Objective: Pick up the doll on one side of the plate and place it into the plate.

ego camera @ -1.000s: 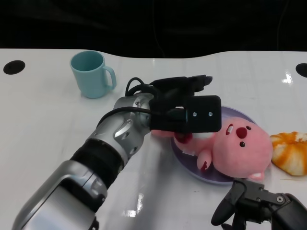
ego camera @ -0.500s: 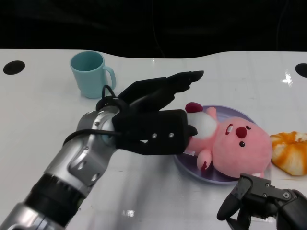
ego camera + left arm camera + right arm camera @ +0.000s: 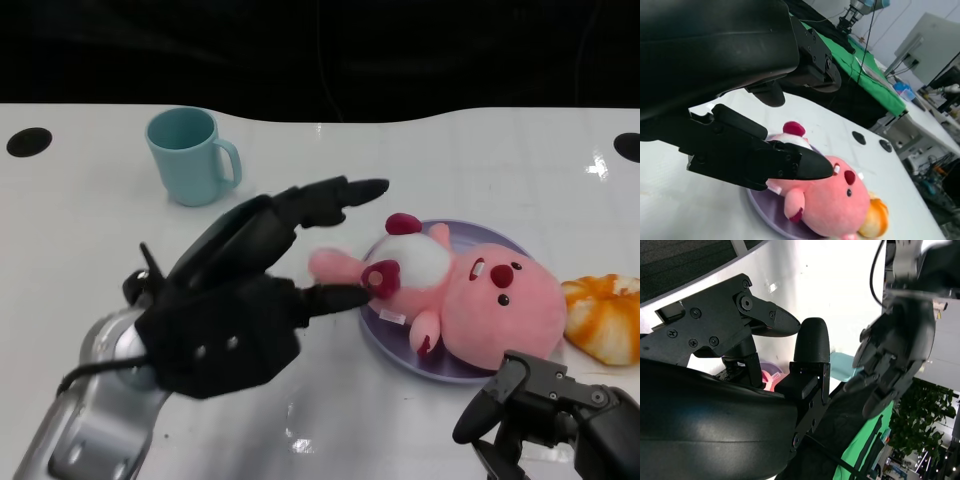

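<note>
Pink doll [image 3: 470, 305] lying in the purple plate [image 3: 400, 352].
Left hand [image 3: 235, 310] just beside it, fingers spread, holding nothing; right hand [image 3: 545, 415] empty too.

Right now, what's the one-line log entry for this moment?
doll: lying in plate | left hand: open, beside doll, fingers apart | right hand: near table edge, holding nothing | mug: upright, far left
</note>
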Robot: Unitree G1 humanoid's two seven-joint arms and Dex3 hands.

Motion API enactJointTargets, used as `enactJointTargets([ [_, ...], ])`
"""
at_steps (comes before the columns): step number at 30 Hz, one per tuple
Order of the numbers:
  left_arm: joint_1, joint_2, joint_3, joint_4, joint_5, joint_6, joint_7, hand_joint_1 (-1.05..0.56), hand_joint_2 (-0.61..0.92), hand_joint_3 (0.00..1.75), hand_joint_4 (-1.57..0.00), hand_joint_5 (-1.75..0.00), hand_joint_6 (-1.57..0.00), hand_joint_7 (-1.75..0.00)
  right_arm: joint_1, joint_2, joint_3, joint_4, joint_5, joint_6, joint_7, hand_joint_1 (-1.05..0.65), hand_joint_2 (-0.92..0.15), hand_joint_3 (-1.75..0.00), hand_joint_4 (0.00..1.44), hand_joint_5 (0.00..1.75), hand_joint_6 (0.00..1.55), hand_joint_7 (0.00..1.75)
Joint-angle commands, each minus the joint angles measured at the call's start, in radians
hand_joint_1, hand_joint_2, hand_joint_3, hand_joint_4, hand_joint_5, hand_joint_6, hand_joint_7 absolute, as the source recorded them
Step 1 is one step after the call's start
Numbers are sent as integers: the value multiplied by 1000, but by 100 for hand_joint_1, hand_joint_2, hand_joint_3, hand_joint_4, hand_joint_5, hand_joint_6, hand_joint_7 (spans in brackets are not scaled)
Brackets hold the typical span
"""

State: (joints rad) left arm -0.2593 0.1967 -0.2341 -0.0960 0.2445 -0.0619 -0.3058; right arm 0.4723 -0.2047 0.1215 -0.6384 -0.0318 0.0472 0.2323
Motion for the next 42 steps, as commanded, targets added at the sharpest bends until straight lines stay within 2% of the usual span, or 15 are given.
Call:
enactJointTargets([
  [1, 69, 3, 42, -47, -62, -42, 13, -42, 92, 23, -16, -108, -47, -22, -8, 4, 0, 5, 0, -5, -9, -21, -69, -84, 64, 167, 57, 132],
  [6, 177, 0, 89, -145, -136, -7, 7, -39, 92, 21, -19, -114, -54, -28, -14, 8, -3, 15, 6, -11, -7, -21, -69, -84, 64, 167, 56, 132],
  [11, 280, -30, 134, -219, -262, 24, 8, -29, 90, 24, -36, -117, -58, -43, -17, 7, 0, 18, -2, -15, -7, -22, -69, -84, 65, 167, 57, 131],
  [12, 301, -43, 141, -233, -290, 38, 13, -28, 84, 36, -39, -119, -56, -50, -18, 6, 1, 16, -5, -13, -7, -22, -69, -84, 64, 167, 57, 131],
  [13, 322, -51, 146, -249, -309, 54, 17, -28, 72, 62, -44, -121, -53, -62, -18, 4, 1, 14, -8, -11, -7, -22, -69, -83, 64, 166, 57, 131],
  [14, 341, -56, 150, -263, -321, 65, 19, -28, 66, 73, -48, -122, -54, -68, -19, 3, 1, 13, -9, -9, -6, -22, -69, -83, 64, 166, 57, 131],
  [16, 376, -65, 156, -286, -338, 80, 24, -24, 61, 90, -57, -121, -60, -78, -19, 4, 1, 13, -8, -9, -6, -22, -69, -83, 64, 166, 57, 131],
  [20, 432, -82, 166, -341, -383, 156, 38, -20, 56, 108, -65, -124, -67, -92, -18, 4, 2, 14, -6, -11, -2, -22, -69, -83, 64, 166, 57, 131],
  [23, 459, -84, 179, -378, -434, 226, 32, -20, 56, 114, -65, -134, -67, -104, -16, 3, 3, 7, -11, -9, -2, -22, -69, -82, 64, 166, 57, 131],
  [26, 484, -68, 201, -417, -506, 325, 25, -22, 55, 120, -66, -156, -64, -130, -13, 0, 1, -2, -9, -1, 1, -23, -69, -82, 64, 166, 58, 131],
  [29, 497, -48, 221, -457, -566, 442, 27, -25, 57, 121, -68, -172, -62, -147, -12, 1, -1, -4, -3, -1, 4, -22, -69, -82, 64, 166, 58, 130],
  [34, 505, -40, 242, -454, -633, 515, 21, -23, 54, 128, -76, -175, -62, -163, -9, -2, -8, -5, 1, -3, 7, -21, -68, -83, 65, 166, 58, 131],
  [42, 514, -33, 242, -382, -697, 511, -29, -26, 55, 124, -77, -175, -60, -166, 5, -9, -32, -7, 19, -8, 18, -23, -67, -84, 66, 165, 58, 130],
])
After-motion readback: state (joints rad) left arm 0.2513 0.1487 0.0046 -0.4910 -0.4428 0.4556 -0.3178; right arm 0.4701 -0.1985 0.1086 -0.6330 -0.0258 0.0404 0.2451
